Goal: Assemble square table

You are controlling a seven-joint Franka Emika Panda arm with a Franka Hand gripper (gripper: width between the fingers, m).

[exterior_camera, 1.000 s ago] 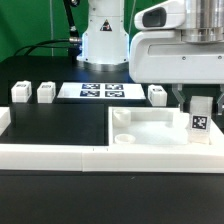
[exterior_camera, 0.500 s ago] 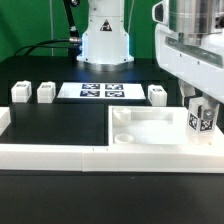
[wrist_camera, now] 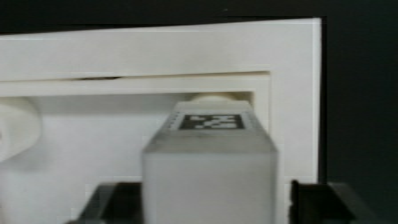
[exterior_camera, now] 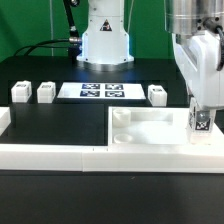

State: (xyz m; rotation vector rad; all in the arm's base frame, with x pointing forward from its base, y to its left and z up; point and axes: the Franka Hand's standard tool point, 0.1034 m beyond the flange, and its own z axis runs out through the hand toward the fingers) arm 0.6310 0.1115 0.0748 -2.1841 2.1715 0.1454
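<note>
The end effector point(exterior_camera: 200, 114) is straddling an upright leg point(exterior_camera: 200, 124), probably seating it at the tabletop's point(exterior_camera: 150, 130) corner. Whether it is gripping or releasing is unclear.

Smooth white plastic, slight sheen: square table slab point(exterior_camera: 160, 128); leg point(wrist_camera: 210, 172) matt white plastic; tabletop point(exterior_camera: 60, 125) matt black.

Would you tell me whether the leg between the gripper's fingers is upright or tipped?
Upright: the leg sits on end at a corner of the square tabletop, its sides vertical in the exterior view.
</note>
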